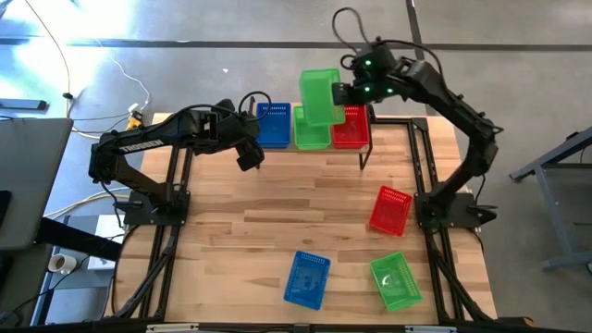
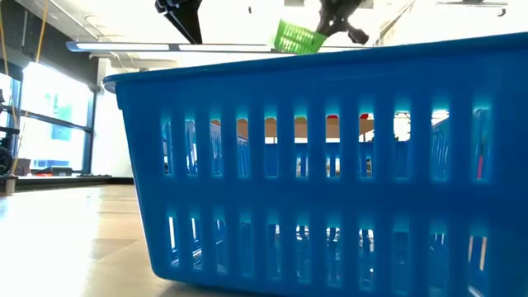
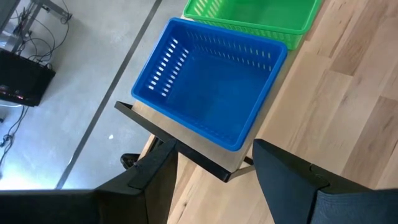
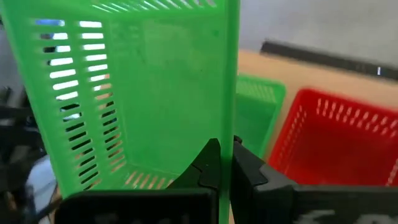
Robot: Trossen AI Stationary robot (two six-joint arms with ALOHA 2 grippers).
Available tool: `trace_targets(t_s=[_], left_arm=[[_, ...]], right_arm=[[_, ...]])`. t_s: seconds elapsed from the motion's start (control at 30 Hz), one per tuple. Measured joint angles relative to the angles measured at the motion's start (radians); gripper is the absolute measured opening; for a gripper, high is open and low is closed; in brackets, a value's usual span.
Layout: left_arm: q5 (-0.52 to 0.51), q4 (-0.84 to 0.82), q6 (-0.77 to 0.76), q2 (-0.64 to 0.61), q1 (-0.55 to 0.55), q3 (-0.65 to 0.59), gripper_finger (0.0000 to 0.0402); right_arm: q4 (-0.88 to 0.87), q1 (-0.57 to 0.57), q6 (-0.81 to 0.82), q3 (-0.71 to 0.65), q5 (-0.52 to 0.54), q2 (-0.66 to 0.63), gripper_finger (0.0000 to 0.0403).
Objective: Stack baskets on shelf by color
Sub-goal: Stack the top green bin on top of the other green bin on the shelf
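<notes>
The counter (image 1: 231, 231) carries a shelf (image 1: 363, 148) at its far edge, mostly hidden under blue, green and red baskets; in the low view a near blue basket (image 2: 330, 165) blocks almost everything. The right pincer (image 4: 225, 163) pinches the wall of a tilted green basket (image 1: 321, 96) above the shelf's green one (image 1: 312, 136); the left pincer (image 3: 214, 177) hangs spread beside the shelf's blue basket (image 3: 211, 87).

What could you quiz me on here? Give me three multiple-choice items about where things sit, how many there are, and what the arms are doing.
1. Where is the green basket that is held up?
A. above the shelf
B. on the floor
C. at the table's near edge

2. How many baskets lie loose on the table, off the shelf?
A. one
B. three
C. five

3. How is the right end effector?
A. wide open
B. shut on the green basket
C. out of sight

Answers: 1 A, it hangs over the shelf's baskets; 2 B, one red, one blue, one green; 3 B, its fingers pinch the basket's wall.
</notes>
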Motion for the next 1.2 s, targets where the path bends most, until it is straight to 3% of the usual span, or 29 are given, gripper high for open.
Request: trace_targets(t_s=[0.3, 1.2], left_arm=[[0.0, 0.0, 0.0, 0.0, 0.0, 0.0, 0.0197], [0.065, 0.0, 0.0, 0.0, 0.0, 0.0, 0.0197]], right_arm=[[-0.049, -0.002, 0.053, 0.0, -0.158, 0.103, 0.0], [-0.118, -0.037, 0.176, -0.002, -0.13, 0.218, 0.0]])
